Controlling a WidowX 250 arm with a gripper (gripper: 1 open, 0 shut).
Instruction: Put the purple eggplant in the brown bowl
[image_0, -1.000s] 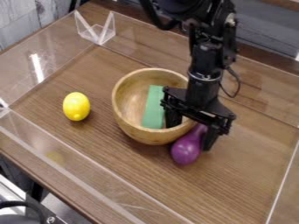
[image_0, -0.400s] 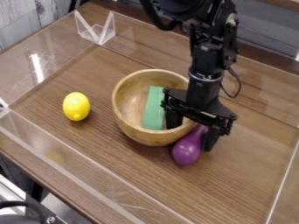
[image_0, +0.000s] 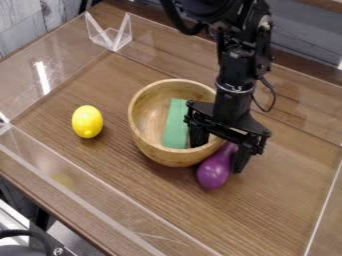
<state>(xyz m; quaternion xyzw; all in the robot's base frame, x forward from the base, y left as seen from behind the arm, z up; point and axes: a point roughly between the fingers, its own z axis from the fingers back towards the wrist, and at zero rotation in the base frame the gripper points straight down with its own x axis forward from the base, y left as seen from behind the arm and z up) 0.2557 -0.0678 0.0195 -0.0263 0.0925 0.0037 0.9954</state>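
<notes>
The purple eggplant (image_0: 213, 171) lies on the wooden table just outside the front right rim of the brown bowl (image_0: 150, 140). The bowl holds a green rectangular block (image_0: 175, 122). My gripper (image_0: 222, 146) hangs straight down right over the eggplant, its black fingers (image_0: 246, 152) low beside the eggplant's upper end and the bowl's rim. The jaws look spread, with one finger by the bowl rim and one to the eggplant's right. I cannot tell if the fingers touch the eggplant.
A yellow lemon (image_0: 87, 121) sits on the table left of the bowl. Clear acrylic walls (image_0: 108, 30) surround the table on the left, front and back. The table's edge runs along the lower left.
</notes>
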